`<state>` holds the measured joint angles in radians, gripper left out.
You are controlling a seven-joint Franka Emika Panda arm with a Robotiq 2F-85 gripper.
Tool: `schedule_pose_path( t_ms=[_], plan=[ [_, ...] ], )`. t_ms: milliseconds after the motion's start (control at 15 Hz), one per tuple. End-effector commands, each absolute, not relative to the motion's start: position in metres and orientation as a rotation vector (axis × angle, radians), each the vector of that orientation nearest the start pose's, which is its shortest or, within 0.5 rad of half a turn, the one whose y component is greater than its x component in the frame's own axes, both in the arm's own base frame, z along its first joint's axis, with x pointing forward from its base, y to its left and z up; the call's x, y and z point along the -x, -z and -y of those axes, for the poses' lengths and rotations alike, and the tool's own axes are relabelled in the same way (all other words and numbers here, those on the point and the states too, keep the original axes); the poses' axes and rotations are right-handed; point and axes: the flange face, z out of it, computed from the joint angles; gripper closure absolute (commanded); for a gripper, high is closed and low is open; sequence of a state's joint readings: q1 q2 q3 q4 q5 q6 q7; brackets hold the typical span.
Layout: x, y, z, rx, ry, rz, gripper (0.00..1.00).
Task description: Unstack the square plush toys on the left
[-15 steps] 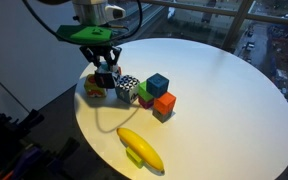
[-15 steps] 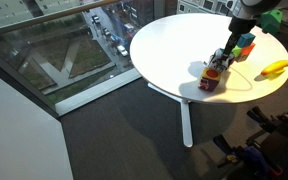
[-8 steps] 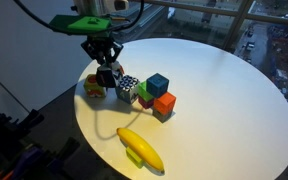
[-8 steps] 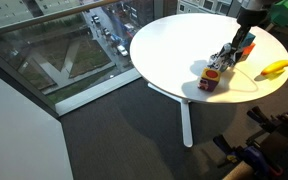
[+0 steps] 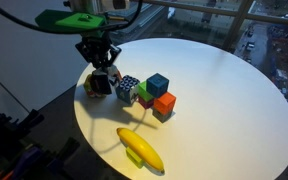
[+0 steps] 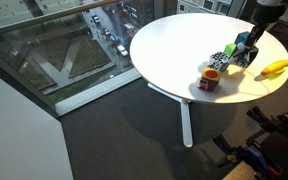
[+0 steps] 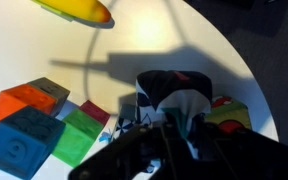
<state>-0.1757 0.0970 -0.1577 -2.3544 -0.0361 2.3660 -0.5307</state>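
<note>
My gripper point(image 5: 99, 62) is shut on the white plush cube point(image 5: 103, 77) and holds it a little above the table, just over and beside the yellow plush cube point(image 5: 90, 89). The yellow cube with red markings stands on the white round table point(image 5: 214, 100). In the wrist view the white cube point(image 7: 174, 98), with black faces and a green patch, sits between the dark fingers of my gripper point(image 7: 184, 126). The yellow cube point(image 7: 229, 115) lies right of it. The yellow cube also shows in an exterior view point(image 6: 211, 80).
A black-and-white checkered cube point(image 5: 128, 88) stands right beside the held cube. Teal point(image 5: 157, 83), green point(image 5: 144, 96) and orange point(image 5: 164, 104) cubes sit further along. A yellow banana toy point(image 5: 141, 148) lies near the table's front edge. The table edge is close behind the yellow cube.
My gripper has risen and shifted a little, lifting the white cube off the yellow cube. The yellow cube stays on the table.
</note>
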Motion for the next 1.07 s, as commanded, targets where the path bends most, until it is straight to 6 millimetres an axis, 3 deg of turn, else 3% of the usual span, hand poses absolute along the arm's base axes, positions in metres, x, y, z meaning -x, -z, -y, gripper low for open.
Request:
schedule_pose_path(
  t_ms=[0,467,1000],
  plan=[
    [-0.451,-0.281,0.175,3.132,-0.199,0.29,0.95],
    [-0.431,-0.257,0.184,3.109,-0.255,0.283,0.95],
    [-0.432,-0.236,0.192,3.114,-0.218,0.323,0.95]
  ],
)
